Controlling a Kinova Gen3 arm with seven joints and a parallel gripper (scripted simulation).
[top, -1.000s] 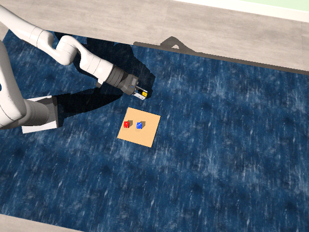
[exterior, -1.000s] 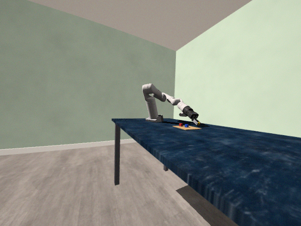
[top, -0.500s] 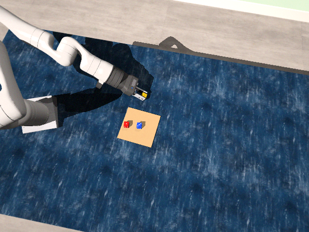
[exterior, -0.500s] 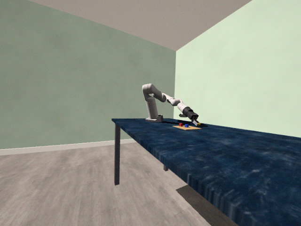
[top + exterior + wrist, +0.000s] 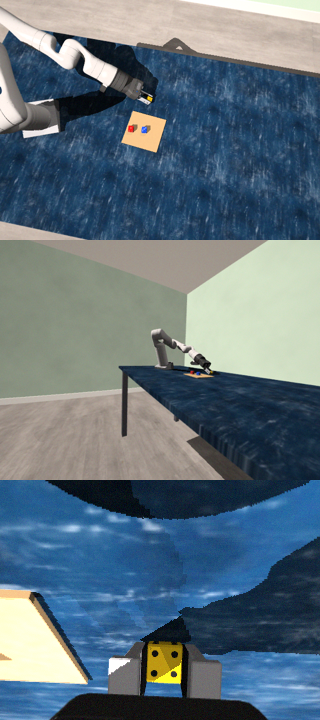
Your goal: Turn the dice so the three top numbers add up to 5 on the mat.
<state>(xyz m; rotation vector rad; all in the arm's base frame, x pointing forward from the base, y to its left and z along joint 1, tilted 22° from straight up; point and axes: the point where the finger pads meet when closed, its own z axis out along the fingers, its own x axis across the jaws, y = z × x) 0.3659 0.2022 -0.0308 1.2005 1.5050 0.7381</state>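
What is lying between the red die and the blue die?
Only a bare stretch of the tan mat, with the red die's shadow on it; the top view shows this.
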